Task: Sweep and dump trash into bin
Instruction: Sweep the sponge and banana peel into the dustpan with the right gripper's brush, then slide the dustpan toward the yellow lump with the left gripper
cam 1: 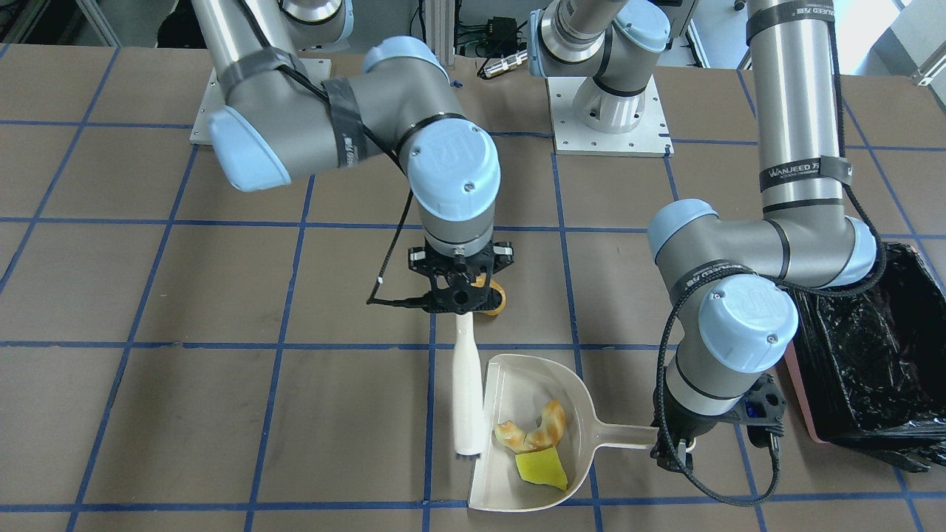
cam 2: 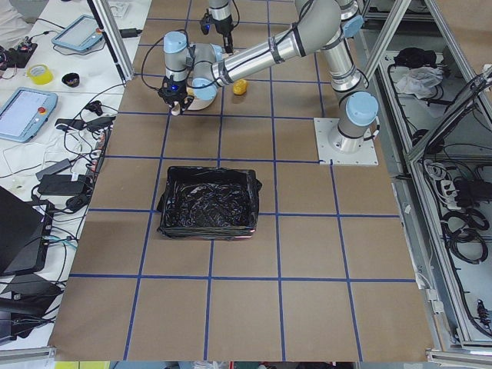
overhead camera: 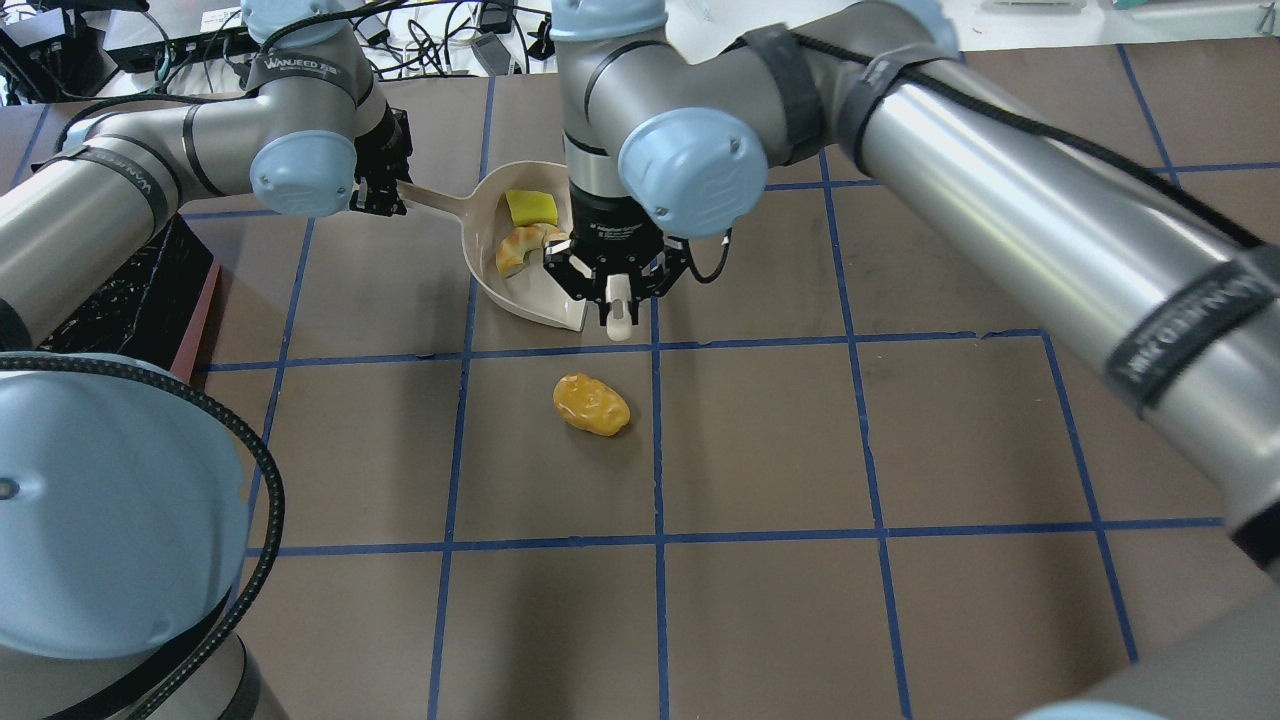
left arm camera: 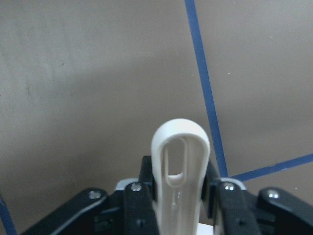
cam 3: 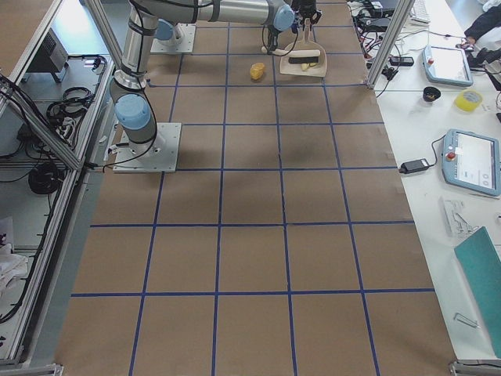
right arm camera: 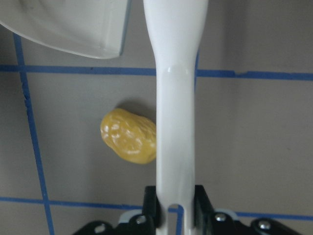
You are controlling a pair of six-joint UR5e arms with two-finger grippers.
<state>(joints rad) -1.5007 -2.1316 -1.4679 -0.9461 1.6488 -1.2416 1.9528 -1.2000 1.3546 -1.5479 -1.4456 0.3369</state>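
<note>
Lying robot-side of the dustpan [cam 1: 508, 484], beside the brush [cam 1: 468, 399] handle: bread lump [overhead camera: 591, 404]. Right gripper [overhead camera: 618, 295] clamps the brush, left gripper [overhead camera: 385, 195] the dustpan handle.

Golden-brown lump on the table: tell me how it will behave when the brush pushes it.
The lump is rounded and oval, so it may roll or veer rather than slide straight. Its glossy skin looks slippery; the brush could skid past. Small, so probably light.
</note>
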